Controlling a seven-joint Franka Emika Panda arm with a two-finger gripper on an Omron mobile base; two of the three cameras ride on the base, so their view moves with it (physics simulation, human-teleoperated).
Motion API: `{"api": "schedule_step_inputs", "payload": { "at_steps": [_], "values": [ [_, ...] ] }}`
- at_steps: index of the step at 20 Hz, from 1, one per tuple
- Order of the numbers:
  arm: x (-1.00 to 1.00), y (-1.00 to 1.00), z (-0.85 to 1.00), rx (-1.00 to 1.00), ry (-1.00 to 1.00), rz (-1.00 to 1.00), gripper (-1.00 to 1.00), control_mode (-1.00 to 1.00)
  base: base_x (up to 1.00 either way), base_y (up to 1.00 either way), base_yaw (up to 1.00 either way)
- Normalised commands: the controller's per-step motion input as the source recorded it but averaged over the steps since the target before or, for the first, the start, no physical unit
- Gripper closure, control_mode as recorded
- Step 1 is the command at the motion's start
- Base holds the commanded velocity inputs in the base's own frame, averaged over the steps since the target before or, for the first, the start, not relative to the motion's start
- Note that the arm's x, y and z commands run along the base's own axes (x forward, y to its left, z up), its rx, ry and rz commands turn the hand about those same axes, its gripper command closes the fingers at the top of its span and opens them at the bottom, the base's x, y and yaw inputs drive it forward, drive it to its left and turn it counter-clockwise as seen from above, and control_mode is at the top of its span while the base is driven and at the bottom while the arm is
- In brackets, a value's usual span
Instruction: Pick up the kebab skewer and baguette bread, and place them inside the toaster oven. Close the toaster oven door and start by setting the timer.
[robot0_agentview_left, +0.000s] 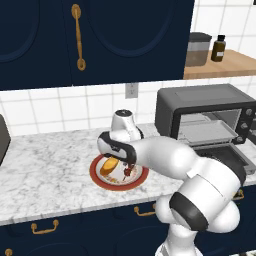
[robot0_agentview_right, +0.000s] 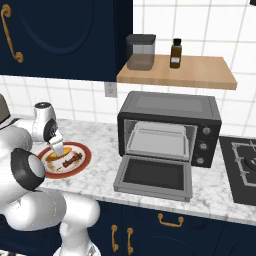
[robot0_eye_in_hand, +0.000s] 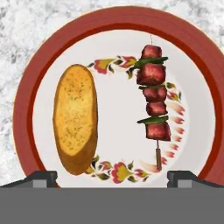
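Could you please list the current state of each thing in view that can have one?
toaster oven door: folded down, fully open.
toaster oven: rack inside bare.
kebab skewer: lying on the plate, not gripped.
baguette bread: lying on the plate beside the skewer, apart from it.
plate: flat on the counter.
gripper: open above the plate, holding nothing.

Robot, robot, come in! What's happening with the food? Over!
Gripper open, above the plate. Kebab skewer and baguette bread lie apart on it, ungrabbed. Toaster oven door down, rack bare. Nothing blocking.
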Motion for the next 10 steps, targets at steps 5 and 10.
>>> {"api": "schedule_step_inputs", "payload": {
  "at_steps": [5,10],
  "values": [
    [0.1,0.2,-0.25,0.03,0.0,0.0,-1.0,-1.0,0.0,0.0,0.0],
    [-0.03,0.02,-0.3,0.0,0.0,0.0,-1.0,-1.0,0.0,0.0,0.0]
  ]
}}
